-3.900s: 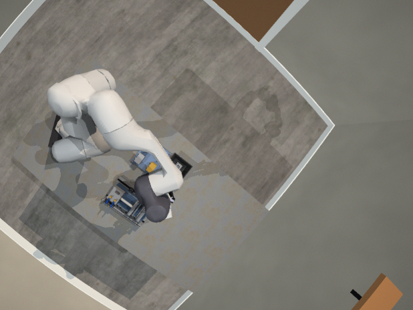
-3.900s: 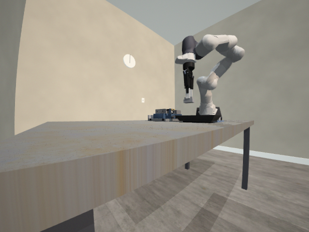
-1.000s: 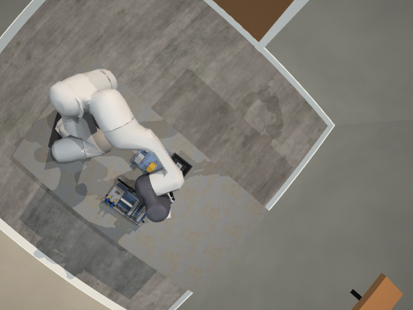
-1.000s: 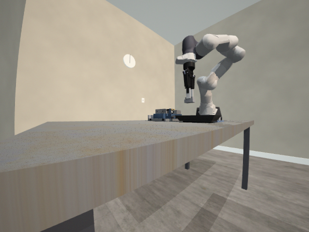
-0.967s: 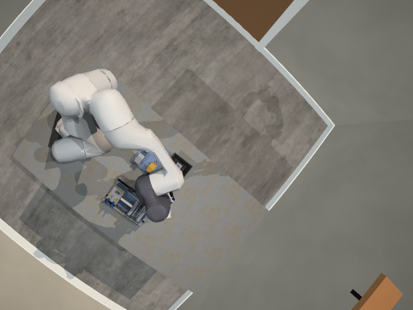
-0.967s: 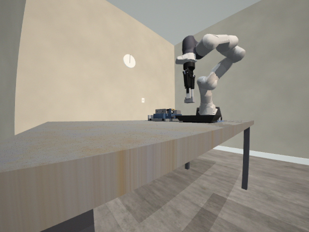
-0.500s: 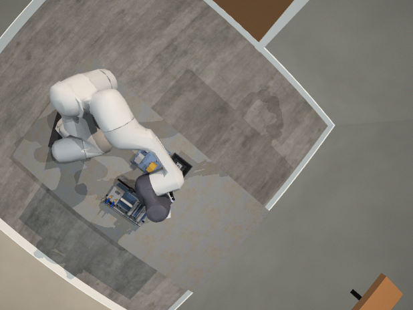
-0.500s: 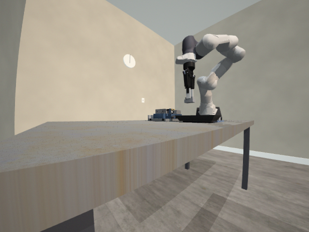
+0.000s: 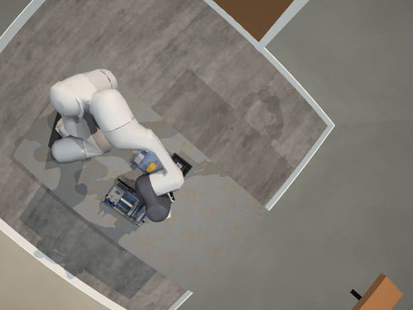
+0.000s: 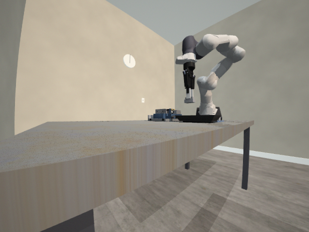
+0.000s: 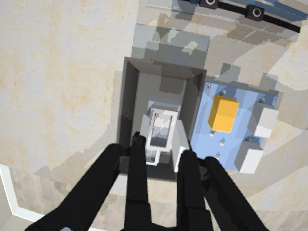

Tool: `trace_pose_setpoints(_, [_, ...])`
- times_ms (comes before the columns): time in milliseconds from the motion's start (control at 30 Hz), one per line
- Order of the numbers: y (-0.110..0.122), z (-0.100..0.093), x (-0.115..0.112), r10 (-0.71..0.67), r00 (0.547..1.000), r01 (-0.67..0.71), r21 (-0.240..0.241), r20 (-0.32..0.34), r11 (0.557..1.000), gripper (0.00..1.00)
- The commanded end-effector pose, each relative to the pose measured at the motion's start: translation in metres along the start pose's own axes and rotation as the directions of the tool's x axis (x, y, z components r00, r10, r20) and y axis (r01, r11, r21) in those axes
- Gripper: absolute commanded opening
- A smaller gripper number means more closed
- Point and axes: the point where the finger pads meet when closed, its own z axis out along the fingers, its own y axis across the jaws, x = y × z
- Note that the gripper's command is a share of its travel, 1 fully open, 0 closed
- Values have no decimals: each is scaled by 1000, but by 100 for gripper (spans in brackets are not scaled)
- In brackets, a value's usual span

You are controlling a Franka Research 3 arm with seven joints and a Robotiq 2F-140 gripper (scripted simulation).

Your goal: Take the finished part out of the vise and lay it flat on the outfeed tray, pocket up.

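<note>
My gripper (image 11: pixel 160 127) is shut on the finished part (image 11: pixel 161 132), a small light-grey block with a pocket. In the exterior view the gripper (image 10: pixel 189 99) holds the part (image 10: pixel 189 100) well above the table. The outfeed tray is a dark open box directly below the part in the wrist view; it also shows in the side view (image 10: pixel 197 117) and the overhead view (image 9: pixel 183 164). In the overhead view the arm hides the gripper.
A light-blue fixture plate with an orange block (image 11: pixel 225 115) sits right beside the tray; it also shows in the overhead view (image 9: pixel 146 162). The robot base (image 10: pixel 207 110) stands behind the tray. The table edge runs near the tray.
</note>
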Motion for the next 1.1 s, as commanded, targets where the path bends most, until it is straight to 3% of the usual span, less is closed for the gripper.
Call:
trace_pose_setpoints(0, [-1,1,0,6,1000,-6,2,0,1000,0])
trace_pose_setpoints(400, [-1,11,0,5,1000,-5,2,0,1000,0])
trace_pose_setpoints(1067, [-1,45,1,5,1000,-5,2,0,1000,0])
